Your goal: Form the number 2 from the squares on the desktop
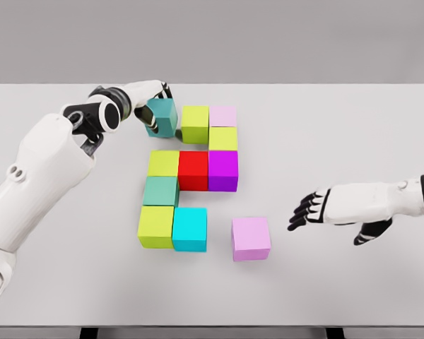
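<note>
While the left hand works at the far end of the figure, the rest of the scene reads as follows.

Left hand: the left hand (150, 95) sits at about eleven o'clock on the table, fingers curled over the top and far side of the teal block (162, 117), holding it.
Teal block: it looks slightly tilted and stands just beside the green block (195, 123), at the left end of the top row; whether the two touch I cannot tell.
Top row: green block, then the pale pink block (223, 116) at its three o'clock.
Right column: a yellow-green block (223, 138) sits under the pale pink one, with the purple block (223, 170) below it.
Middle row: lime block (163, 163), red block (193, 170) and the purple block, side by side.
Left column: a sea-green block (160, 191) under the lime one, then another lime block (156, 226).
Bottom row: the cyan block (190, 229) touches that lime block; the pink block (251, 238) stands apart at its three o'clock, leaving a gap.
Right hand: the right hand (318, 208) hovers at four o'clock, fingers spread and empty, near the pink block.
Step in hand: seating the top-left corner of the 2, by my reading.
Next move: square the teal block flush against the green one and release; then the pink block needs sliding toward nine o'clock to close the bottom row.
Table: the white table (353, 134) holds all of it.
</note>
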Action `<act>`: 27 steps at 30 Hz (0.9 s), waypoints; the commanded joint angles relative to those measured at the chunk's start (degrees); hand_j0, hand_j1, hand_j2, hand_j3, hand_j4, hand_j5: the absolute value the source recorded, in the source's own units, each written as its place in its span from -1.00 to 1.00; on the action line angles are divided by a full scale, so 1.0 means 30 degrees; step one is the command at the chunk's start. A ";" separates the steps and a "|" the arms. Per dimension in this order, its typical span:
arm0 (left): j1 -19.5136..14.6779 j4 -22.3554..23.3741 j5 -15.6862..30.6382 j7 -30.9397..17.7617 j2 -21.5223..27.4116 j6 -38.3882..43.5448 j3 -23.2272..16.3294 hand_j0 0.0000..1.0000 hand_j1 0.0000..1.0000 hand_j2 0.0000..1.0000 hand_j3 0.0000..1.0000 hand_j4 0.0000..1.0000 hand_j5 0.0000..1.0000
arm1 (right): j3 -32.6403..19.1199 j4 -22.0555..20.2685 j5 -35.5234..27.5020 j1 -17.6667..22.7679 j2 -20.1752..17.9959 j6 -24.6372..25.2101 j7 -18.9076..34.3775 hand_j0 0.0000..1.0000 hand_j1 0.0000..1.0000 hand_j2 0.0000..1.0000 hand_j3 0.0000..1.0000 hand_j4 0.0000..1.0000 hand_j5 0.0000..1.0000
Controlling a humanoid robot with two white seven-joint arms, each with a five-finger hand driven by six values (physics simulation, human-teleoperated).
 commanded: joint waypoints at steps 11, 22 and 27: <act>-0.0029 0.0543 -0.0397 0.0020 -0.0478 -0.0050 0.0014 -0.14 -0.14 -0.14 -0.14 -0.14 -0.14 | 0.1712 -0.0004 -0.0082 -0.0029 0.0785 0.0049 -0.0006 1.00 1.00 1.00 1.00 1.00 1.00; -0.0029 0.0660 -0.0426 0.0020 -0.0653 -0.0050 0.0014 -0.14 -0.14 -0.14 -0.14 -0.14 -0.14 | 0.1917 -0.0004 -0.0111 -0.0088 0.2250 0.0049 -0.0006 1.00 1.00 1.00 1.00 1.00 1.00; -0.0029 0.0660 -0.0397 0.0020 -0.0683 -0.0079 0.0014 -0.13 -0.13 -0.13 -0.13 -0.13 -0.13 | 0.1888 -0.0004 -0.0111 -0.0205 0.2426 0.0049 -0.0006 1.00 1.00 1.00 1.00 1.00 1.00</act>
